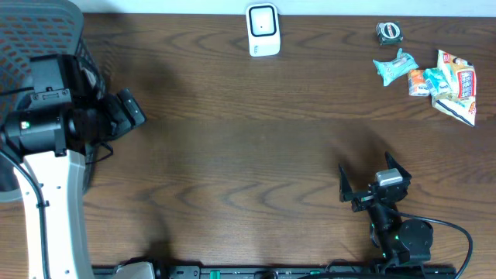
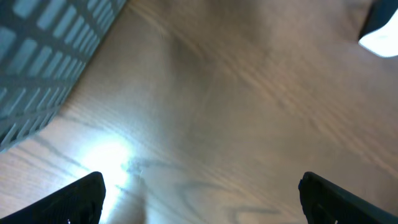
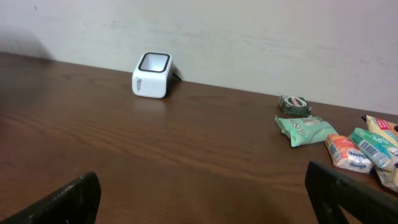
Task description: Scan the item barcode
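Right wrist: wood table (image 3: 124, 155), scanner (image 3: 152, 74) near pale, perhaps scuffed, wall (image 3: 249, 31).

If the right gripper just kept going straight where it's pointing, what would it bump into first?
The right gripper looks to pass between the scanner and the snacks, over bare table, probably reaching the wall first; depth is unclear.

grey mesh (image 2: 43, 62) blurred, cropped, snack pkts (image 3: 367, 149) edge-cut

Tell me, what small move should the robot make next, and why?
Probably the left gripper should move right, away from the grey basket: its jaws stand open and empty, the snack packets lie to its right, and nothing is at the white cube scanner yet.
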Tool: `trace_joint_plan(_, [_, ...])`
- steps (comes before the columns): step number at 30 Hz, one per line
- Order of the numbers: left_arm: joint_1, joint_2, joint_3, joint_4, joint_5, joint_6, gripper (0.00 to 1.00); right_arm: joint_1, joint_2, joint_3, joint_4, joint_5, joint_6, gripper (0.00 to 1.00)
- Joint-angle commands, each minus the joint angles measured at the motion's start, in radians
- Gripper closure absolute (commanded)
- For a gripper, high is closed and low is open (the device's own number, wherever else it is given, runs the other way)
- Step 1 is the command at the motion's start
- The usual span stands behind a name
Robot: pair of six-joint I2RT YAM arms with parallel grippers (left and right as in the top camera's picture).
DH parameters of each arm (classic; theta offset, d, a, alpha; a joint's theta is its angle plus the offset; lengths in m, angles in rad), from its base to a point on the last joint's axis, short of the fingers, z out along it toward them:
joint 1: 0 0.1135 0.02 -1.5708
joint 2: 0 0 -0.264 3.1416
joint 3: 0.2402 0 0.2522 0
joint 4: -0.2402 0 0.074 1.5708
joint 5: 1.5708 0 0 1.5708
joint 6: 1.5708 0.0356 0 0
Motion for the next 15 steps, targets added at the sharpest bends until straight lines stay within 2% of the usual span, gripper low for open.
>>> trace_joint_plan(1, [0.0,-0.014,-0.068,-0.015,0.006,0.063,0.02,-0.006,-0.006,-0.002,-0.005,0.004,0.011,0.01])
trace_joint_plan(6, [-0.019,-0.101,-0.203,0.032,0.006,0.118,0.03,-0.006,-0.006,-0.002,-0.005,0.004,0.011,0.01])
trace_joint_plan(15, [-0.122,-0.377,-0.489,0.249,0.014,0.233,0.02,-0.006,-0.006,-0.002,-0.005,0.004,0.011,0.01])
